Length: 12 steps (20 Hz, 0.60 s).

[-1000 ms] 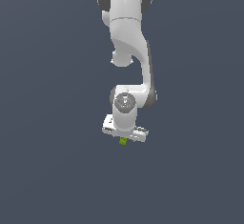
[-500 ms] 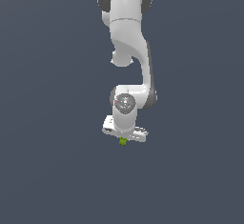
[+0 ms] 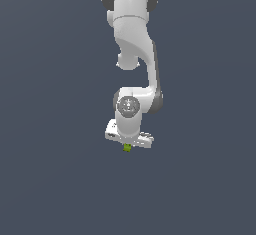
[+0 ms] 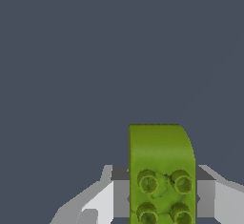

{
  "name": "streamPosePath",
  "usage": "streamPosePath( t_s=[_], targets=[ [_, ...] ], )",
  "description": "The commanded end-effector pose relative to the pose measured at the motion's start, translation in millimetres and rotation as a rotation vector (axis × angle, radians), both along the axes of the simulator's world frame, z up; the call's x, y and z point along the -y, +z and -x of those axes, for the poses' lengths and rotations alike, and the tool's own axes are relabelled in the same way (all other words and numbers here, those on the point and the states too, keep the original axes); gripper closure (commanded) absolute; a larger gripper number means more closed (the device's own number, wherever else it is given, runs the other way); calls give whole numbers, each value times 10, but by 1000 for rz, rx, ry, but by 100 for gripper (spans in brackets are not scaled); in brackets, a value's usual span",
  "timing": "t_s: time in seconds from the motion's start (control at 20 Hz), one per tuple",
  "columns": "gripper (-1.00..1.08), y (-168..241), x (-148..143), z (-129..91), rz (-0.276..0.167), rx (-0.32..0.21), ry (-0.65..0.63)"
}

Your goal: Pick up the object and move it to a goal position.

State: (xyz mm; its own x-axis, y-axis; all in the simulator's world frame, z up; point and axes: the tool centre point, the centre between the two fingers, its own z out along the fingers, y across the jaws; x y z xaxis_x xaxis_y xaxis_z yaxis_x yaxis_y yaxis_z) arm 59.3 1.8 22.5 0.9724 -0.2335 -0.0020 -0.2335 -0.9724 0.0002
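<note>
The object is a tiny lime-green blocky piece [image 3: 127, 148] with darker green studs. In the exterior view it pokes out just below the white gripper [image 3: 128, 146], near the middle of the picture. In the wrist view the object [image 4: 161, 170] fills the space between the two grey-white fingers [image 4: 95, 204], which close on its sides. The gripper is shut on the object. The white arm hangs down from the top of the exterior view. I cannot tell how high the object is above the surface.
A plain dark blue-grey surface [image 3: 55, 179] fills everything around the arm in both views. No goal marker, other object or edge shows.
The gripper with the green object in it has shifted slightly toward the top of the exterior view. The grip on the object looks unchanged.
</note>
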Motion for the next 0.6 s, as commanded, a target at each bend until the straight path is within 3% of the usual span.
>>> streamPosePath(
  t_s=[0.0, 0.55],
  targets=[
    [108, 116, 93, -14, 0, 2, -1],
    [108, 1023, 811, -97, 0, 2, -2]
  ],
)
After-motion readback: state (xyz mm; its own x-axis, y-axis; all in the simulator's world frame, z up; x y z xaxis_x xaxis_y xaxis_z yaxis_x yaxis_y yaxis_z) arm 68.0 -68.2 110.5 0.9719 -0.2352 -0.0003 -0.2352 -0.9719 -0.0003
